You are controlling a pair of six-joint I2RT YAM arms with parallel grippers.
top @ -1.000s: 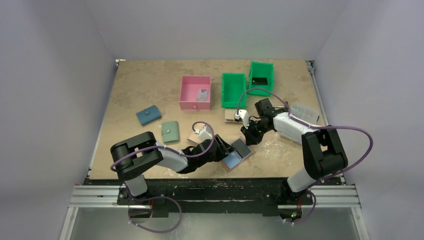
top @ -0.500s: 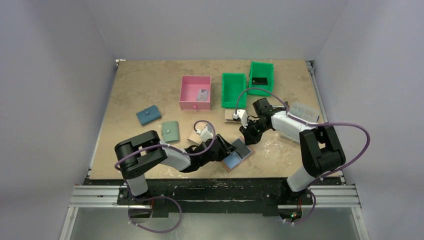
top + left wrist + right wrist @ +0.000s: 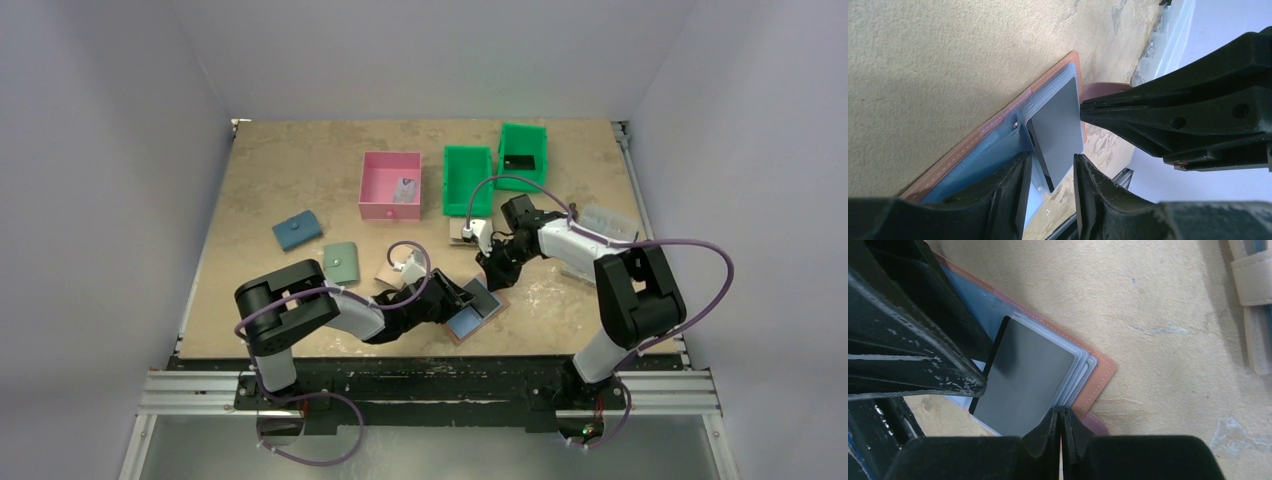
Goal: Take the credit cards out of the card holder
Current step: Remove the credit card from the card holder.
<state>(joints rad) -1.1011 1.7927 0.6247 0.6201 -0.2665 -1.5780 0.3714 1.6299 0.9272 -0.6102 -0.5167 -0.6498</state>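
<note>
We find the holder lying open at the table's 6 o'clock edge, with the black card on its sleeves. The left gripper enters from 9 o'clock, jaws apart, astride the card's corner. The right gripper enters from 1 o'clock, closed, tips touching the card's edge.

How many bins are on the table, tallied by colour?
Pink bin: 1
Green bins: 2
Total: 3
</note>
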